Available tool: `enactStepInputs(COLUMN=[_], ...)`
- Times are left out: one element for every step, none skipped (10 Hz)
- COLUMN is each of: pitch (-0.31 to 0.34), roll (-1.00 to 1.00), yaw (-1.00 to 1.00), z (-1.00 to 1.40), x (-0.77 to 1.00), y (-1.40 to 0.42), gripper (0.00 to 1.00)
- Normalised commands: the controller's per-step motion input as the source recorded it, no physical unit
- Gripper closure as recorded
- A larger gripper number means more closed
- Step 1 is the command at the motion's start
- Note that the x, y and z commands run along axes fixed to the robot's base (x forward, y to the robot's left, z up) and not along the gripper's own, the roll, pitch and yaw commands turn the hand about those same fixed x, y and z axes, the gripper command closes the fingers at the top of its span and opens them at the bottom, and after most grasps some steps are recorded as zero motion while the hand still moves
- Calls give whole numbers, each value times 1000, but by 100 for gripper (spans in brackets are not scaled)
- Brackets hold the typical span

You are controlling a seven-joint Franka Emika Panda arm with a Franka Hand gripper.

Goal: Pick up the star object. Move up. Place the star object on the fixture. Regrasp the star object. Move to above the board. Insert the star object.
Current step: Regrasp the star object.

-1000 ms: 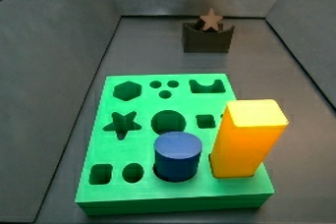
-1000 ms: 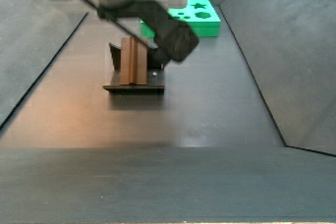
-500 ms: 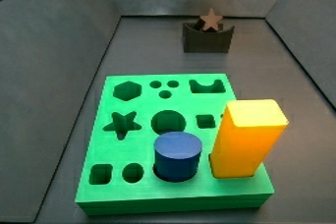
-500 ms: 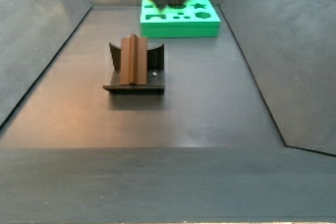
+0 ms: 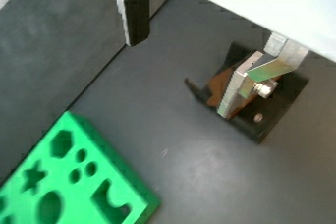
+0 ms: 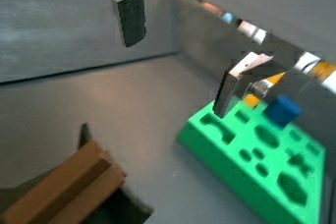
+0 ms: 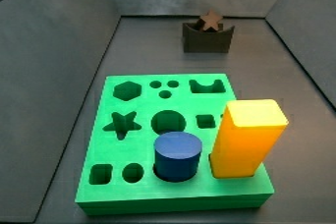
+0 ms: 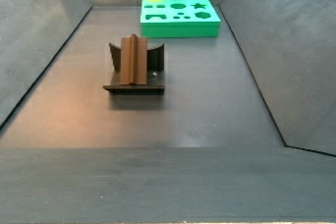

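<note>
The two-finger gripper (image 5: 191,49), spread empty above the floor, could be misaligned at regrasp, tipping the small brown wooden star prism (image 8: 132,62) resting in the dark notched fixture (image 8: 152,74).

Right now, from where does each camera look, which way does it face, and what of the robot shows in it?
Wrist view: above the floor, looking down at the star object on the fixture and the board; open gripper fingers show.
Wrist view: faces the board; gripper fingers show.
Side view: beyond the board, facing the fixture; no robot.
Side view: beyond the fixture, facing the board; no robot.
Shared: both side views show star object, fixture, board.
</note>
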Motion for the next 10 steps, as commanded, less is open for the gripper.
enactStepInputs(pitch=[40, 35, 30, 26, 18, 14, 11, 12, 15, 21], roll=[1000, 1000, 1000, 1000, 1000, 1000, 1000, 1000, 1000, 1000], yaw=[10, 10, 10, 11, 12, 13, 14, 16, 18, 20], z=[18, 19, 3, -2, 5, 3, 2, 1, 4, 8], x=[-28, -34, -30, -31, -23, -16, -14, -16, -10, -2], y=[-30, -27, -28, -26, -21, -19, -17, -16, -17, -18], gripper=[0, 0, 0, 0, 0, 0, 0, 0, 0, 0])
